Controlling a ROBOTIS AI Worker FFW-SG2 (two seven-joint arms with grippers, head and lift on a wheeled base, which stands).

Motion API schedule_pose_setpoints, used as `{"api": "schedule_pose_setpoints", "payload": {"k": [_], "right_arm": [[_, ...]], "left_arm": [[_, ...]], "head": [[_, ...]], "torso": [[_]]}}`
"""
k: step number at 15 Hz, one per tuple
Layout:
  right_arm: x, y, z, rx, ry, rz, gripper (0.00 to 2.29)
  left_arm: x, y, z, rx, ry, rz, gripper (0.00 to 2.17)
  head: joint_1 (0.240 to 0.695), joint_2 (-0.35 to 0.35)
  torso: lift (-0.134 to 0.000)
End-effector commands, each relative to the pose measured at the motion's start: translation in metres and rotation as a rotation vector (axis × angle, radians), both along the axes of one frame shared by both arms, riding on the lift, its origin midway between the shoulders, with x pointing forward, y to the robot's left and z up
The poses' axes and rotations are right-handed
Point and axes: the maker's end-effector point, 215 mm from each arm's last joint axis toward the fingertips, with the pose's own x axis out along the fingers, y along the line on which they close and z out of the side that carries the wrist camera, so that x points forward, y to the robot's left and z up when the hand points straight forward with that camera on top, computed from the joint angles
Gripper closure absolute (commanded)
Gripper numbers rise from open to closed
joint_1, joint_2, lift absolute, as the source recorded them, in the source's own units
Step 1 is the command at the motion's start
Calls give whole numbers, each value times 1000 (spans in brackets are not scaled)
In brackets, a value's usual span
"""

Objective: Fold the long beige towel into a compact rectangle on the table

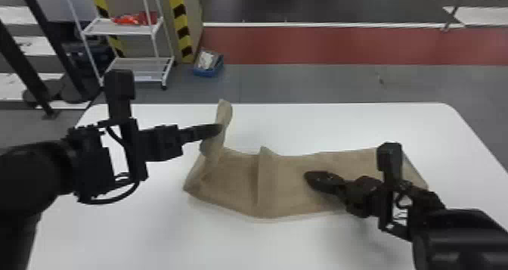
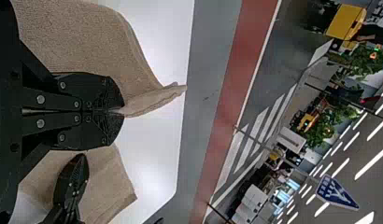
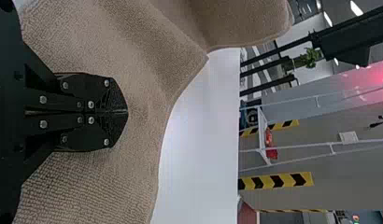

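Black arms (image 1: 32, 178) lead to two grippers: the left gripper (image 1: 219, 129) grasps the beige towel's (image 1: 287, 190) raised end; the right gripper (image 1: 309, 177), fingers pressed together, is over its flatter stretch. Beneath spreads the white table (image 1: 158, 231).

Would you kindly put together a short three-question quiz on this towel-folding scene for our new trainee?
1. True or false: the fingers of the right gripper are shut.

2. Multiple choice: what is the left gripper pinching?
A. A raised part of the towel
B. The blue bin on the floor
C. The white cart

3. Fill in the blank: seen from the head, the upright ridge in the towel lies ______ the two grippers.

Key: 1. True; 2. A; 3. between
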Motion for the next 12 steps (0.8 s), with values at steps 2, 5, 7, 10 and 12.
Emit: {"api": "schedule_pose_setpoints", "payload": {"k": [2,5,7,10,12], "right_arm": [[2,-34,19,14,-36,-68,1369],[9,-75,37,6,-76,-140,1241],[13,-95,49,3,-103,-175,991],[17,-121,63,-7,-145,-221,245],[19,-128,68,-13,-164,-229,76]], "left_arm": [[-3,-1,-1,-7,3,-3,1362],[-14,-8,0,3,-4,-16,1362],[-26,-19,2,-5,-7,-27,1362],[-42,-48,4,-51,-1,-36,1362],[-49,-71,-1,-52,13,-53,1362]], "head": [[695,2],[695,-36],[695,-62],[695,-122],[695,-158]], "torso": [[-124],[-124],[-124],[-124],[-124]]}}
